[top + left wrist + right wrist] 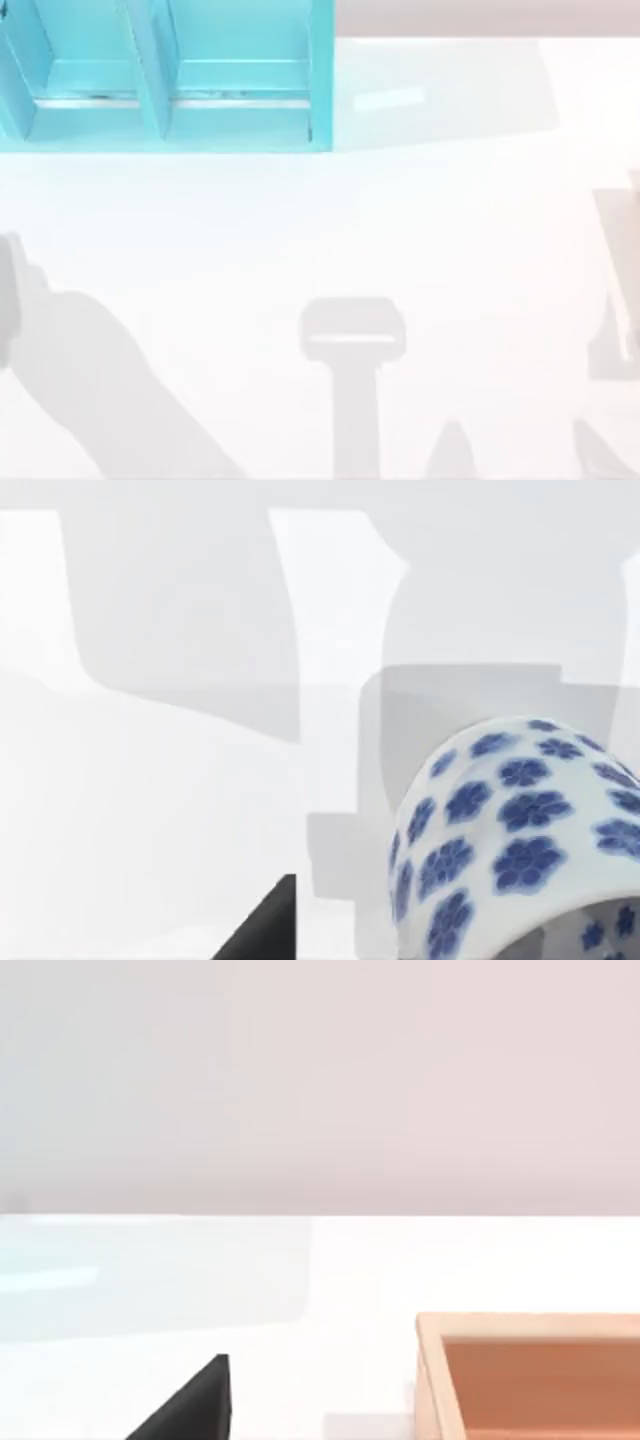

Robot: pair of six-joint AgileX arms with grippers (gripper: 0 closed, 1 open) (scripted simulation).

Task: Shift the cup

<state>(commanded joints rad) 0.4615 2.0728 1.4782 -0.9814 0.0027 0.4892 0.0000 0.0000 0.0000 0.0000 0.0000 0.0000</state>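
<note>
Seemingly the task is at an early or middle stage, though the pictures give little to judge by. From the top view I see a white table point(300, 230) with a turquoise shelf unit point(170, 90) at the far left side, and grey shadows of the arms fall on the near part of the table.

From the left wrist view, the cup point(510, 830) is very near to the left arm's camera, tilted rather than upright. It is white porcelain with dense blue flowers, and a bit of greyish inside shows at the picture's edge. One black finger point(265, 925) of the left gripper is beside it, apart from it. Whether this gripper grasps the cup I cannot tell.

From the right wrist view, one black finger point(190, 1405) shows above the table, near a wooden box point(530, 1375). Its state I also cannot tell. I judge that setting the cup down is left.
</note>
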